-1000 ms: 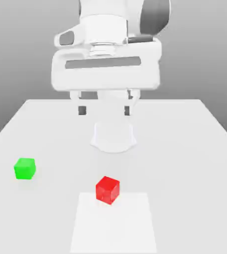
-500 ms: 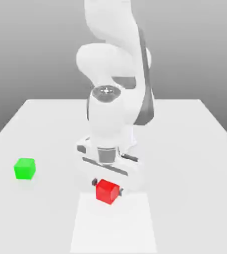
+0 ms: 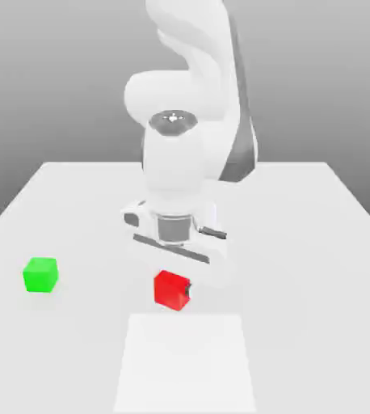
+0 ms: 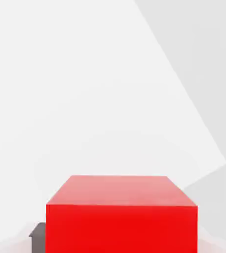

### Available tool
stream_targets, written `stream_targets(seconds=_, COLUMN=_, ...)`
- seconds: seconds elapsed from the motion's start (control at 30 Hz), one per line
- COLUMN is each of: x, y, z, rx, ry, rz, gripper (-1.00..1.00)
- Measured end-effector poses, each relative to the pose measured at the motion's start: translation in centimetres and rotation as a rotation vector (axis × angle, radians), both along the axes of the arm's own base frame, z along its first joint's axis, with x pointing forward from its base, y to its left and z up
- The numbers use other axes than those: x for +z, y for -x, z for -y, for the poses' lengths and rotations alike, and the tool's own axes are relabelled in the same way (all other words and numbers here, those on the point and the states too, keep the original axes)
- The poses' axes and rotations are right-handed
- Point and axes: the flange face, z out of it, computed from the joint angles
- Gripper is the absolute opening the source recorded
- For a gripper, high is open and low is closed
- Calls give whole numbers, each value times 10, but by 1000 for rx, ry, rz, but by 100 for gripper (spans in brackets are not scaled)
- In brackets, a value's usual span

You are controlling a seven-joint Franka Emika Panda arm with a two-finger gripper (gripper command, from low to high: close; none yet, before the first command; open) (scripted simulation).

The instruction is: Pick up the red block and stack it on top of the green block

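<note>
Plain white table (image 3: pixel 301 242), grey backdrop, and the gripper (image 3: pixel 172 289) has its fingers clamped on the red block (image 3: pixel 170 289), a glossy, sharp-edged cube sitting squarely between them, apparently just clear of the surface. Off to the exterior view's left, well apart from the fingers, waits the green block (image 3: pixel 40 274), matte and equally boxy. Best play: lift straight, keep it level, carry across, centre it before release.

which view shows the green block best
The exterior view: the green block sits whole on the table, toward that view's left, apart from the red block. The hand view shows the red block close up, with bare table beyond.
</note>
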Motion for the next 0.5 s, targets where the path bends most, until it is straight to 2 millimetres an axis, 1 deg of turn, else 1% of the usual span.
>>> stream_targets(seconds=0.13, x=10, y=5, z=63, rx=-194, ry=0, rz=2, gripper=-100)
stream_targets(seconds=0.23, x=17, y=19, z=114, rx=-350, ry=0, rz=2, gripper=-100)
stream_targets(seconds=0.37, x=25, y=51, z=178, rx=-560, ry=0, rz=2, gripper=-100)
stream_targets(seconds=0.5, x=33, y=97, z=235, rx=-771, ry=-1, rz=1, gripper=-100)
